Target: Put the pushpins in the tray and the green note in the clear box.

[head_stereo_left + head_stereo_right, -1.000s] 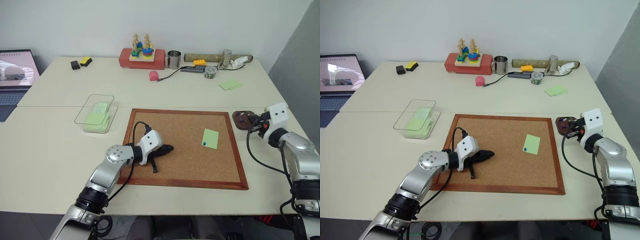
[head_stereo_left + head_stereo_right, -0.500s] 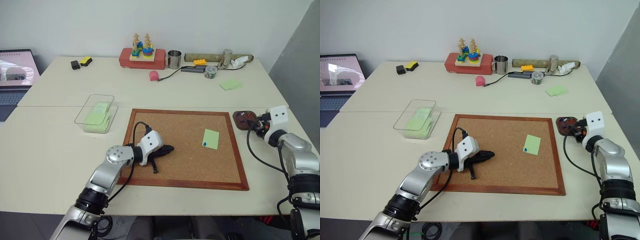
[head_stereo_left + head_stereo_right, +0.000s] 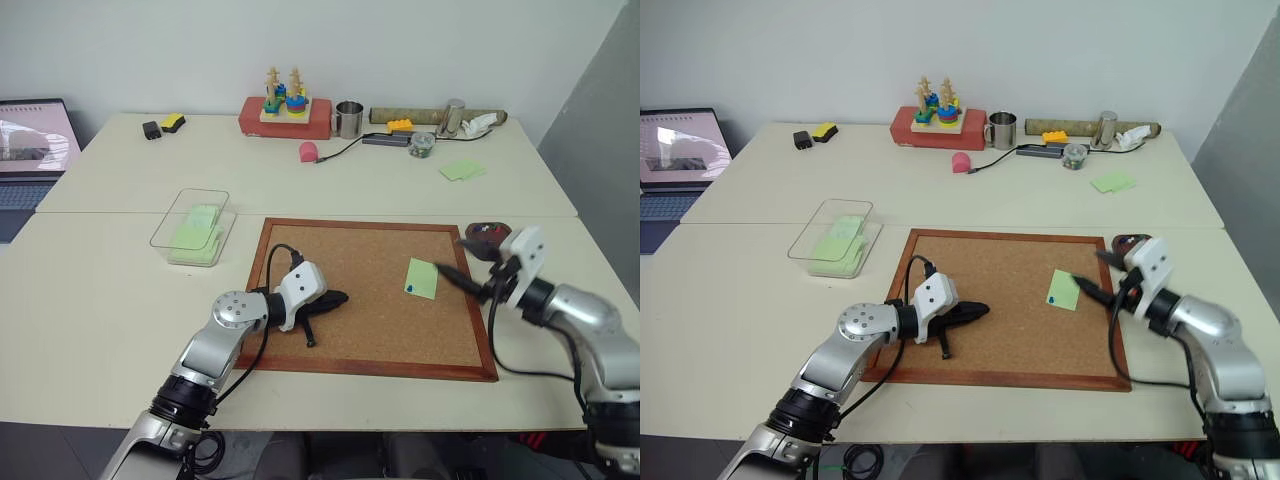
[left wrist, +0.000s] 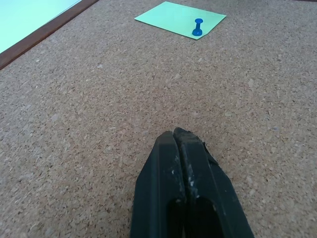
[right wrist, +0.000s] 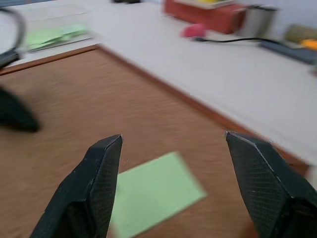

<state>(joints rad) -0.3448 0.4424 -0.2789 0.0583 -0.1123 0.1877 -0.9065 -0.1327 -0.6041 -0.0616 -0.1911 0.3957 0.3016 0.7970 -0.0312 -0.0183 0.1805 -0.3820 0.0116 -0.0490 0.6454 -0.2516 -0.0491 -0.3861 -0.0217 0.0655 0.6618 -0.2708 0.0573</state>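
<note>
On the cork board [image 3: 380, 300]: green note [image 3: 421, 278] at 3 o'clock of centre, flat, pinned at its near corner by a blue pushpin [image 4: 197, 27]. Right gripper [image 3: 468, 265] reaches in over the board's right frame, forearm low and angled toward 10 o'clock, claw spread wide and empty, tips just beside the note. Left gripper [image 3: 328, 300] lies on the cork at 8 o'clock of centre, elbow bent, fingers [image 4: 173, 168] pressed together, holding nothing. Tray [image 3: 491, 233] off the board's 2 o'clock corner. Clear box [image 3: 192, 226] at 10 o'clock, on the table, well apart from the note.
</note>
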